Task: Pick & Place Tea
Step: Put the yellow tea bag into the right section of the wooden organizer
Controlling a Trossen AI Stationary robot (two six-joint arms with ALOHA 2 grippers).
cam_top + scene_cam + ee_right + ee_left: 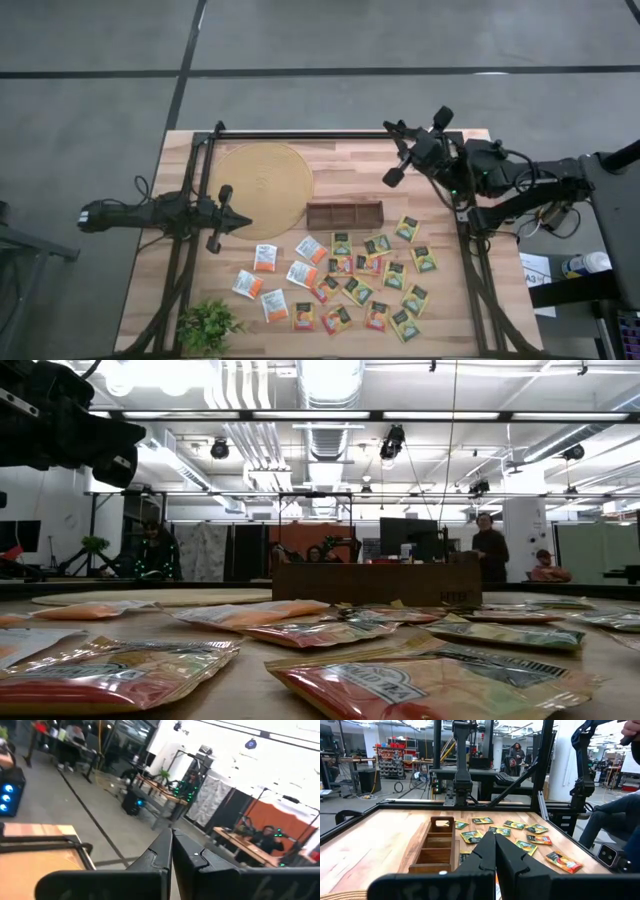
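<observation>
Two dozen or so tea sachets (345, 275) are lying loose across the near half of the table (177, 167), spreading from left of centre to right of centre, none of them picked up yet. Just behind them the wooden compartment tray (344, 214) is sitting empty near the table's centre, likely waiting to receive them. A round mat (265, 188) is lying beside the tray, and a small plant (207, 324) is standing at the near left corner. Both arms are holding back. The left gripper (240, 220) is hovering at the mat's near edge, fingers pressed together and gripping nothing. The right gripper (392, 178) is hanging high by the far right corner, likewise closed and empty, pointing out at the room.
</observation>
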